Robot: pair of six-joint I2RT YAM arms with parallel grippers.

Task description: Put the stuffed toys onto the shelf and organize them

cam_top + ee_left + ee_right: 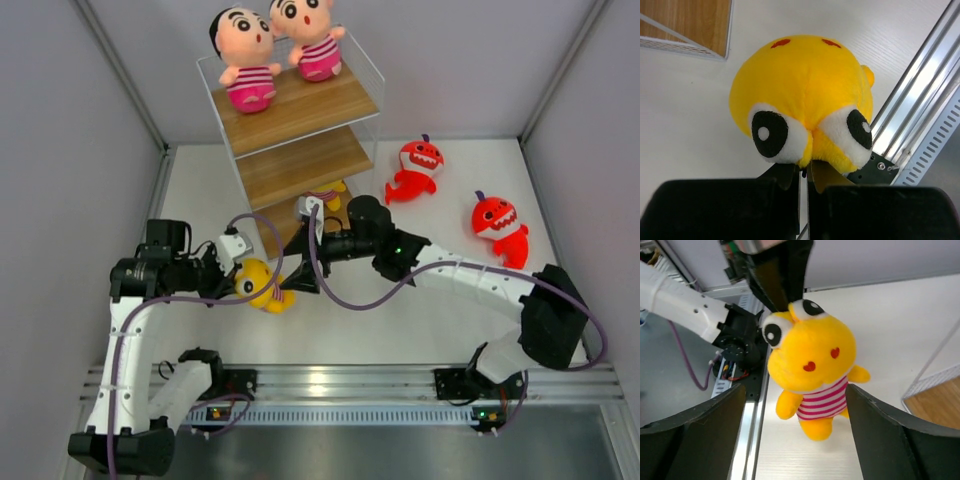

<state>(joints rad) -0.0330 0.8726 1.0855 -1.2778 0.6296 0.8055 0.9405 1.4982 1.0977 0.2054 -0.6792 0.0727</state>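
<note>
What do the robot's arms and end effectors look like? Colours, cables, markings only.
The left arm and right arm have white links, black joints and trailing purple cables. A green light shows on the right arm. End effector fingers are black.

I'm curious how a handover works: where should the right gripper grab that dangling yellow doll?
Probably take the yellow doll by its striped body, approached from the front, one finger on each flank. The left gripper pinches the head's top; the body hangs free, narrower than the head, between the right gripper's open fingers.
</note>
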